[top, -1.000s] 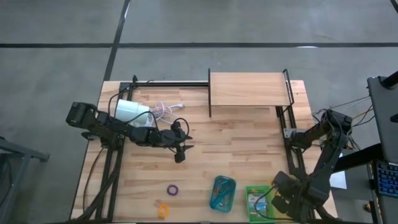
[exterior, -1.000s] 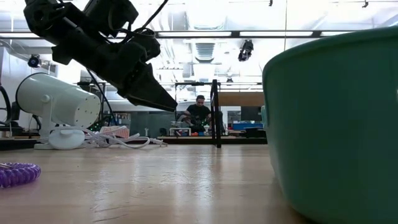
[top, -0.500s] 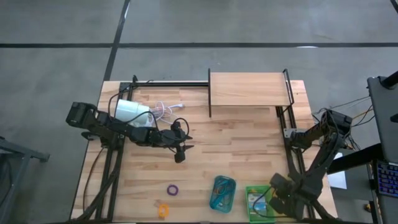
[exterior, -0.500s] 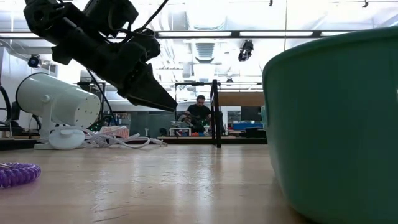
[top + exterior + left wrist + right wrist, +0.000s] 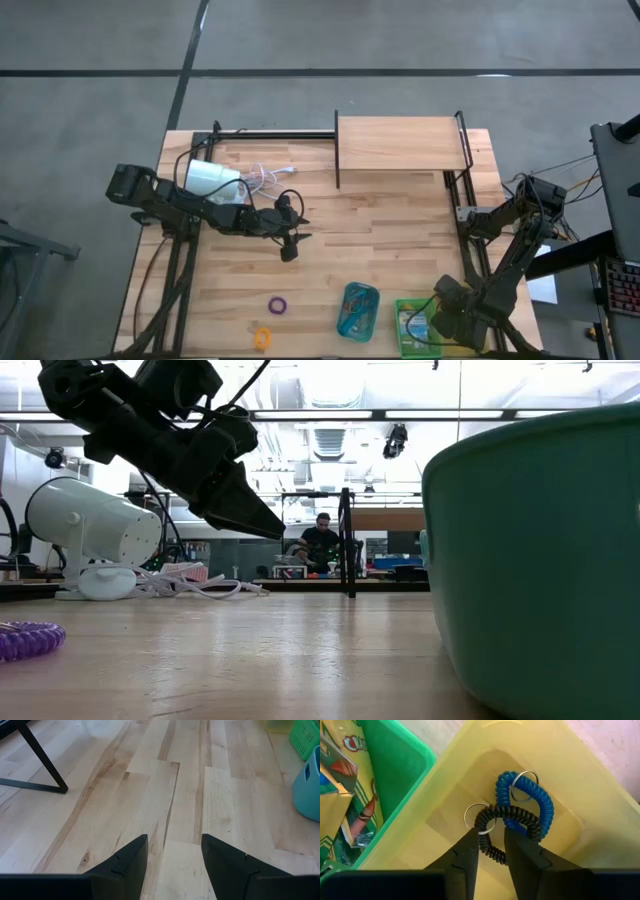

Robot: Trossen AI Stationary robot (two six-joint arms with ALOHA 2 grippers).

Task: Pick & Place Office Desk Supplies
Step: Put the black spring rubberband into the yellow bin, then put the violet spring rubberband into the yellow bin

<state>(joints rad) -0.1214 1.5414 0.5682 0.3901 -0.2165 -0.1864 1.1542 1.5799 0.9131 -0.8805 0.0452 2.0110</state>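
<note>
My right gripper (image 5: 491, 845) is down inside the yellow tray (image 5: 445, 785) at the table's near right corner, opening around a black coiled loop (image 5: 510, 815) with a metal ring. A blue coiled loop (image 5: 540, 800) lies under it on the tray floor. Crayon boxes (image 5: 340, 795) lie in the green tray (image 5: 395, 760) alongside. A purple loop (image 5: 277, 303) and an orange loop (image 5: 263, 338) rest on the table near its front edge. My left gripper (image 5: 289, 250) hovers open above the middle of the table, holding nothing. My right gripper has the black loop's near arc (image 5: 489, 851) loose between its two fingers, coming from above and slanting down into the tray. The rest of the loop, with its ring (image 5: 476, 817), lies on the blue loop and the tray floor.
A teal tray (image 5: 359, 310) stands left of the green tray (image 5: 412, 325) and fills the low view's right side. A white lamp (image 5: 212, 180) with its cord sits at the far left. A wooden shelf (image 5: 400, 143) on black legs stands at the far edge.
My right gripper has moved down into the yellow tray. My left arm has kept still.
</note>
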